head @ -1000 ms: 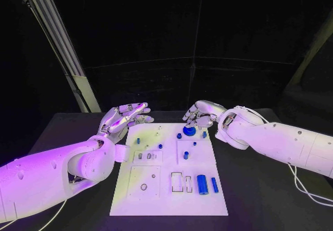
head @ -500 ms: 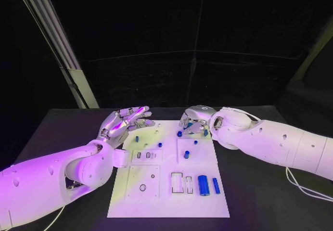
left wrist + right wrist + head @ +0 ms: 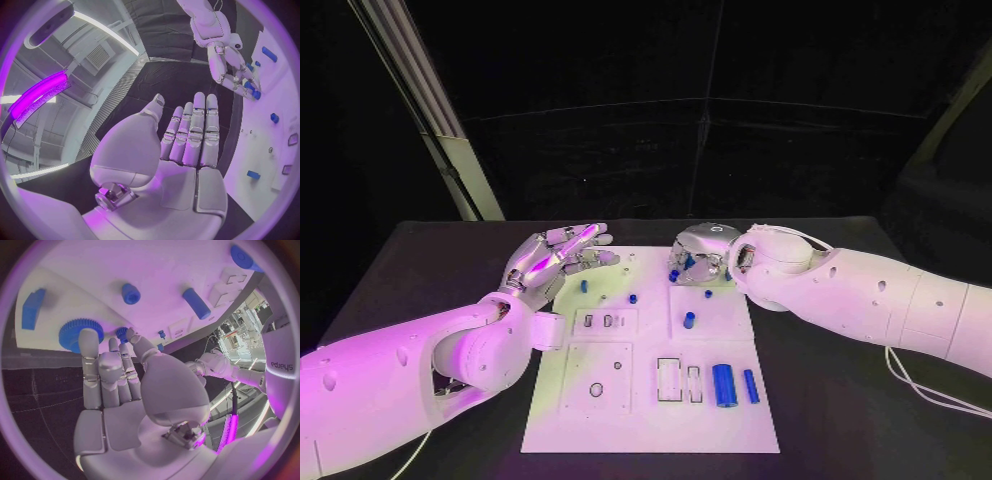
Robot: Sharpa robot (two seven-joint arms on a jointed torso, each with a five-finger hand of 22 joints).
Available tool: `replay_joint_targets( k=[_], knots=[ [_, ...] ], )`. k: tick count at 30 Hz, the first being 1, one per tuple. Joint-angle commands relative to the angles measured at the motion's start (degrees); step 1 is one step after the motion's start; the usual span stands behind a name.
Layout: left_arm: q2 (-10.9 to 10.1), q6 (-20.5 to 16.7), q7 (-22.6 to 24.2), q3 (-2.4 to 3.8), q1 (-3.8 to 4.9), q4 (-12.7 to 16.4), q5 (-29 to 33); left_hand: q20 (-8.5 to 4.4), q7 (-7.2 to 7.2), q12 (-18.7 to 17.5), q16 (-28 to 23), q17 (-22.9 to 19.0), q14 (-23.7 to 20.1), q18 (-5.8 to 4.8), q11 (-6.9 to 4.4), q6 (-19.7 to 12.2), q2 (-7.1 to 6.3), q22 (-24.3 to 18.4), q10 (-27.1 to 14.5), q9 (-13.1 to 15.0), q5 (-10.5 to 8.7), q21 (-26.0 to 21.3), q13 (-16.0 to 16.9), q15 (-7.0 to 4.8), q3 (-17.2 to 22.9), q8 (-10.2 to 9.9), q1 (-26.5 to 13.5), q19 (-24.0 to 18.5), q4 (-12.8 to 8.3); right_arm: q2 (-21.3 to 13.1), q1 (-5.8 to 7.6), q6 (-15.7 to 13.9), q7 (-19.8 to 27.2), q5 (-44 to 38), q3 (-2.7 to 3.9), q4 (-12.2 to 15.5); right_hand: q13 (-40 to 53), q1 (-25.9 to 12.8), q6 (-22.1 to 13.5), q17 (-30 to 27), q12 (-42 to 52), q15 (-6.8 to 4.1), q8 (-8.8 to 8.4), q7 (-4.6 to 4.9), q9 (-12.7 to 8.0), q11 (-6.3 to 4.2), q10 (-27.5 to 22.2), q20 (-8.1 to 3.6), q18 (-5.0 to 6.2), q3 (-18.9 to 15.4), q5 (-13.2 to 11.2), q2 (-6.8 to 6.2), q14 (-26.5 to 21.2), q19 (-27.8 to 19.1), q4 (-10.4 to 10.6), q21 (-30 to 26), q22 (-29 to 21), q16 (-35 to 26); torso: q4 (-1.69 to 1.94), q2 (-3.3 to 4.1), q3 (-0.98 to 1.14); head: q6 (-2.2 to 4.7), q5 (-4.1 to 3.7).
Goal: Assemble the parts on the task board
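The white task board (image 3: 646, 420) lies in the middle of the table. My right hand (image 3: 698, 254) hangs over its far end, fingers pointing down. In the right wrist view its fingers (image 3: 89, 352) are stretched out. One fingertip touches the edge of the blue gear (image 3: 75, 332), and a small blue peg (image 3: 122, 332) stands between the fingers and the thumb. Nothing is gripped. My left hand (image 3: 561, 253) hovers at the board's far left corner, palm sideways, fingers spread and empty (image 3: 187, 140). The left wrist view shows the right hand (image 3: 232, 67) standing on the board (image 3: 282, 75).
Two blue cylinders (image 3: 723, 384) (image 3: 749, 386) lie at the board's near right. Small blue pegs (image 3: 687, 321) (image 3: 632, 299) (image 3: 584, 288) stand further up. A blue block (image 3: 32, 307) and two short cylinders (image 3: 131, 293) (image 3: 197, 303) sit beyond the right fingertips. Black table surrounds the board.
My right hand has come down onto the far end of the board and now covers the blue gear in the head view. The left hand has hardly moved.
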Motion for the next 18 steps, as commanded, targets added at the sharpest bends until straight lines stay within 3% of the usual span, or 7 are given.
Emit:
replay_joint_targets(
  k=[1,11,18],
  knots=[
    [0.05,1.01,-0.18,0.01,0.05,-0.09,0.01,0.10,0.22,-0.39,-0.26,0.09,0.09,0.76,0.36,0.02,0.23,-0.07,-0.23,-0.07,-0.15,-0.30,-0.05,0.33,-0.28,-0.30,-0.19,0.25,-0.16,0.12,0.15,0.77,0.62,-0.74,0.05,0.09,-0.01,-0.55,-0.09,0.58,-0.25,0.47,-0.22,0.19,-0.03,-0.12,-0.24,0.00,-0.50,0.46,-0.16,-0.05,1.31,0.61,0.01,0.65,0.67,0.65,0.00,0.30,0.10,-0.05,0.11],
    [0.18,1.04,-0.53,-0.06,0.05,-0.56,0.01,0.11,0.24,-0.42,-0.29,0.11,0.09,0.76,0.37,0.02,0.26,-0.09,-0.24,-0.07,-0.15,-0.32,-0.05,0.33,-0.30,-0.33,-0.24,0.25,-0.16,0.30,0.16,1.07,0.57,-0.73,0.06,0.13,-0.01,-0.75,0.15,2.67,-0.22,0.51,-0.17,0.27,-0.01,-0.10,-0.03,0.12,-0.81,1.64,-0.08,0.24,1.34,1.03,0.21,2.68,3.12,2.54,-0.08,0.44,0.19,0.08,0.15],
    [0.23,1.06,-0.68,-0.09,0.05,-0.69,0.01,0.11,0.24,-0.42,-0.29,0.11,0.09,0.76,0.37,0.02,0.26,-0.09,-0.24,-0.07,-0.15,-0.32,-0.05,0.33,-0.30,-0.33,-0.24,0.25,-0.16,0.50,0.16,1.59,0.41,-0.74,0.06,-0.18,0.14,-0.10,1.75,5.30,0.11,0.10,0.24,-0.03,0.15,-0.53,1.75,0.05,-1.28,4.46,-2.00,1.64,1.47,1.97,0.26,5.60,6.85,4.93,-0.12,0.49,0.20,-0.21,0.23]
  ],
)
